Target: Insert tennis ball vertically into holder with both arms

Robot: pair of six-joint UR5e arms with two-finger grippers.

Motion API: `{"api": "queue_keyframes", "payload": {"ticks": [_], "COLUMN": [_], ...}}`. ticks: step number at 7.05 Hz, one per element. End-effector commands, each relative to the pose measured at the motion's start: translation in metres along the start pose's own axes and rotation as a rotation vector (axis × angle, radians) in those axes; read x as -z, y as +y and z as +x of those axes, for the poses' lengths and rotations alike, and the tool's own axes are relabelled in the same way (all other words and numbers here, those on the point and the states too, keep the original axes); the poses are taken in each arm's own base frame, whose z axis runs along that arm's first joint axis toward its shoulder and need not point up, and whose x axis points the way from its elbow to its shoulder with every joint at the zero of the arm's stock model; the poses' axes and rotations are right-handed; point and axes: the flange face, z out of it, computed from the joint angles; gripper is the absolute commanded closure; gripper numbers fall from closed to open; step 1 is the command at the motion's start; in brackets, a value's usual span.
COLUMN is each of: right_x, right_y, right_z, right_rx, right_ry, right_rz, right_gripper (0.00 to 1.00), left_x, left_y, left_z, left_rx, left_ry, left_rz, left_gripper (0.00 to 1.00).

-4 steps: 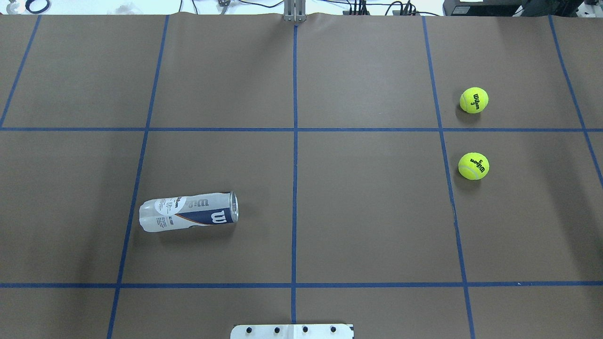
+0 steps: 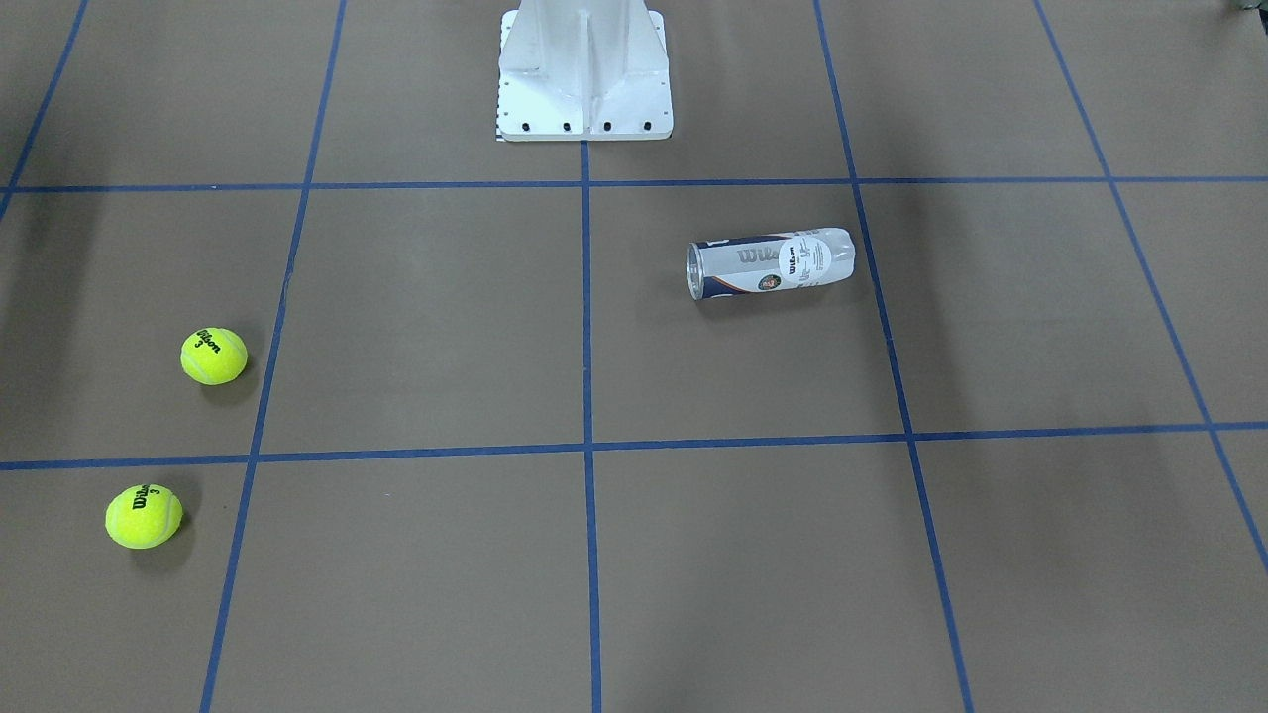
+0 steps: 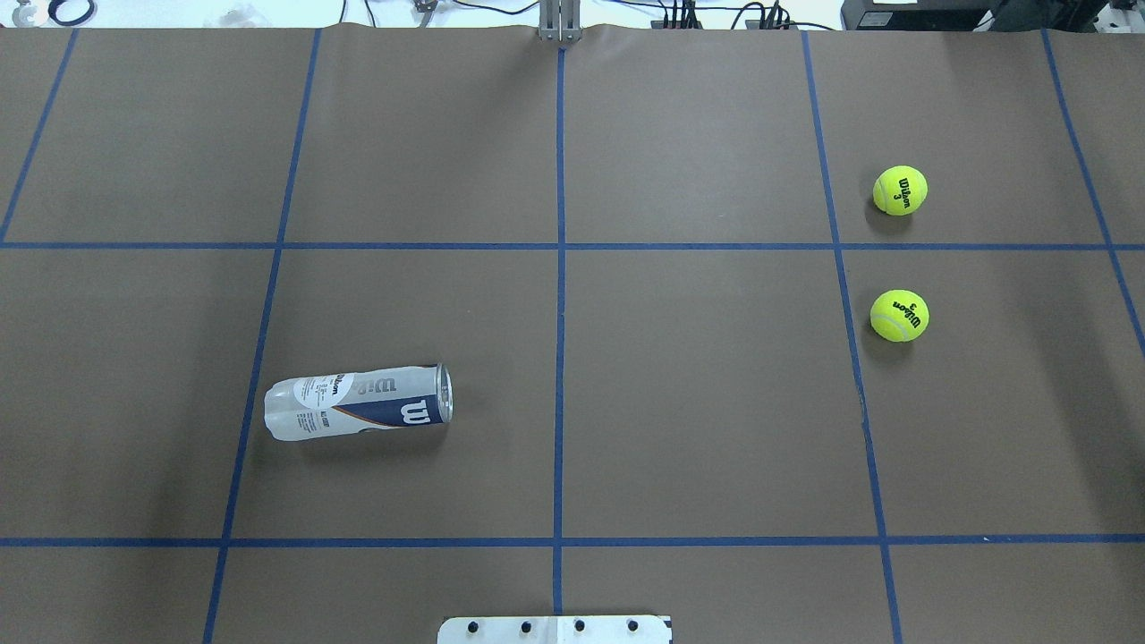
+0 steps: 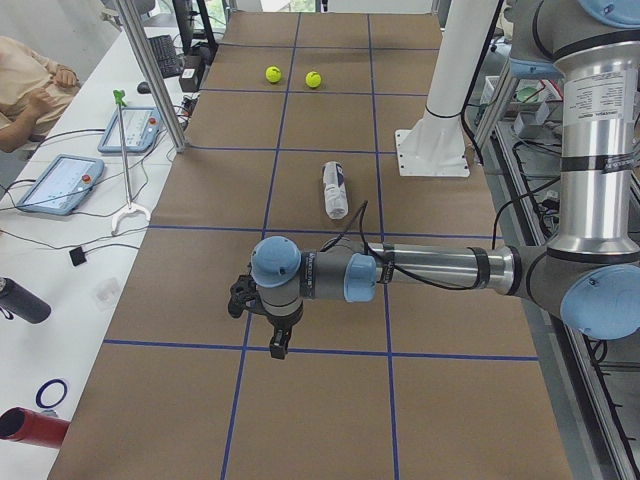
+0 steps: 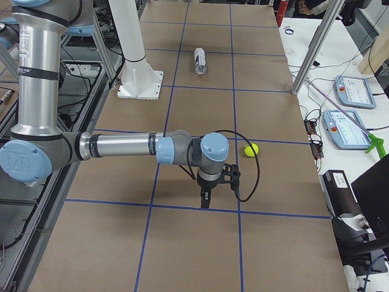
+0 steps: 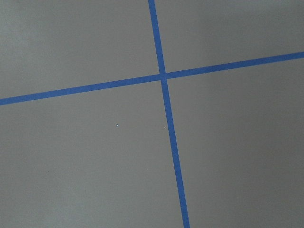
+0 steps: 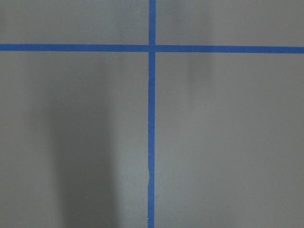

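The holder lies on its side on the left half of the table, tilted slightly off the tape grid. Its closed end sits just beside a blue line and its silver-rimmed mouth points toward the table's middle. It looks empty, and nothing touches it.

The white base stands at the middle of the near edge.

On the right half are two yellow balls, both just right of a blue line. The far ball and the near ball lie on either side of a cross line, near each other and well apart from the holder.

The left gripper shows only from the side. It hangs fingers down over bare paper near a tape line, on an arm stretched out high, well short of the holder. Its fingers are wide open.

The right gripper also shows only from the side. It points down high over a tape line, with one ball lying beyond it. Its fingers are wide open too. Both wrist cameras show only brown paper and crossing tape.
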Motion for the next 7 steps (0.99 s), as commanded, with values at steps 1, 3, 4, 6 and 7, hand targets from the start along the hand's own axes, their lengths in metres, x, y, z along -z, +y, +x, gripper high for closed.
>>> {"api": "queue_keyframes", "payload": {"ticks": [1, 3, 4, 6, 7], "right_x": [0.006, 0.005, 0.011, 0.029, 0.035], "right_y": [-0.005, -0.015, -0.023, -0.037, -0.042], "right_z": [-0.005, -0.011, -0.018, -0.034, -0.039], "right_rx": [0.011, 0.036, 0.045, 0.153, 0.219], "right_ry": [0.002, 0.060, 0.061, 0.060, 0.061], "right_rz": [0.012, 0.012, 0.032, 0.163, 0.246], "right_gripper": [0.00, 0.00, 0.00, 0.00, 0.00], "left_x": [0.002, 0.009, 0.015, 0.024, 0.034], "left_y": [0.000, -0.007, -0.018, -0.025, -0.035], "left_z": [0.003, 0.013, 0.018, 0.026, 0.035], "left_rx": [-0.005, -0.019, -0.026, -0.087, -0.165], "left_ry": [0.008, 0.038, 0.035, 0.029, 0.019], "left_rz": [0.007, 0.027, 0.039, 0.093, 0.164], "left_gripper": [0.00, 0.00, 0.00, 0.00, 0.00]}}
